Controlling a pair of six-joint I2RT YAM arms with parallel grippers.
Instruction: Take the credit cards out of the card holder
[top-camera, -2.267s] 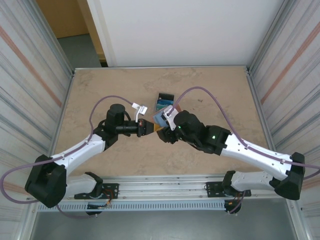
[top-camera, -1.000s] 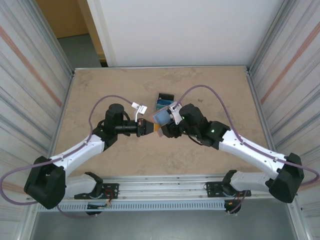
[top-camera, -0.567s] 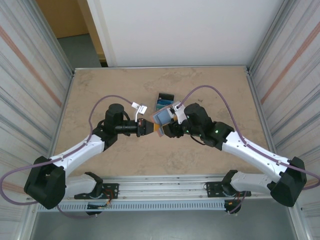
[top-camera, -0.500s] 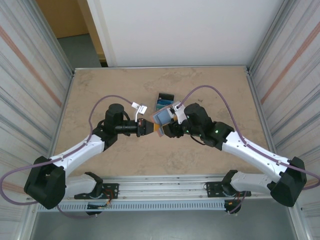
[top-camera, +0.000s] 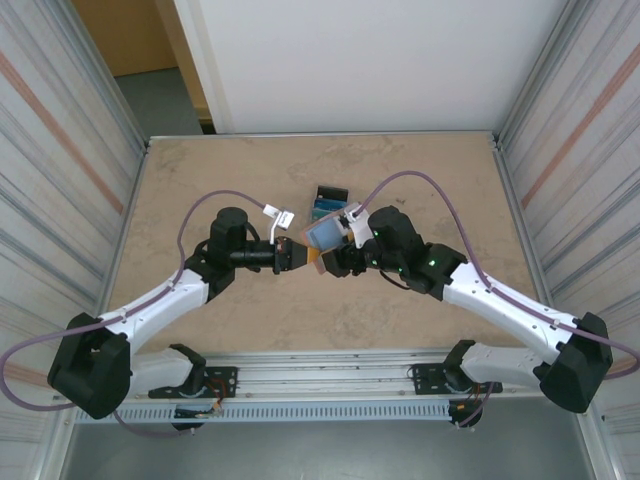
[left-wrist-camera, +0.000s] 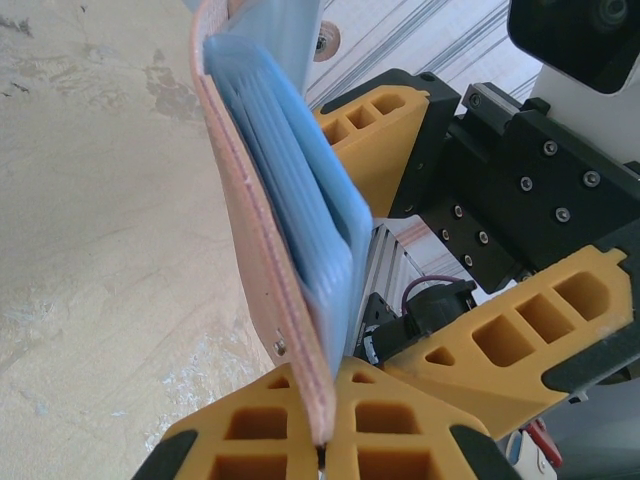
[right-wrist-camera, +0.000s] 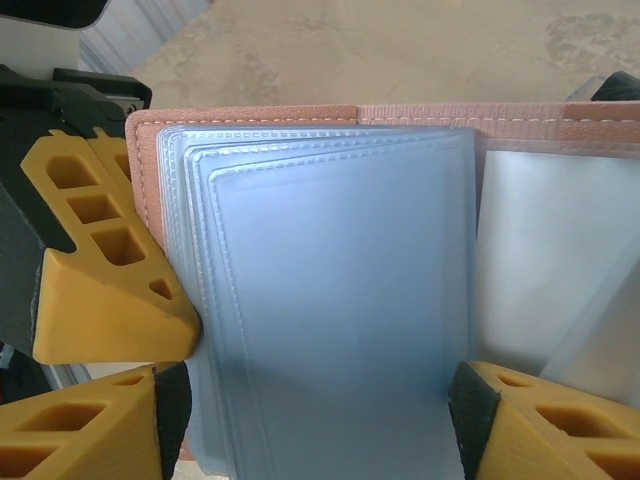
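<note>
From above, the salmon-brown folding leather card holder (top-camera: 322, 238) is held between the left gripper (top-camera: 293, 255) on its left and the right gripper (top-camera: 335, 258) on its right. Black and teal plastic credit cards (top-camera: 328, 198) lie on the beige tabletop (top-camera: 200, 180) just behind the card holder.

Left wrist: the left fingers (left-wrist-camera: 390, 440) are pressed together on the upright card holder's leather edge.

Right wrist: the right fingers (right-wrist-camera: 530, 430) stand spread on either side of the card holder's blue-grey pockets.

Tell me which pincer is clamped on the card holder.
The left pincer: it pinches the card holder's leather edge; the right pincer stands open.
</note>
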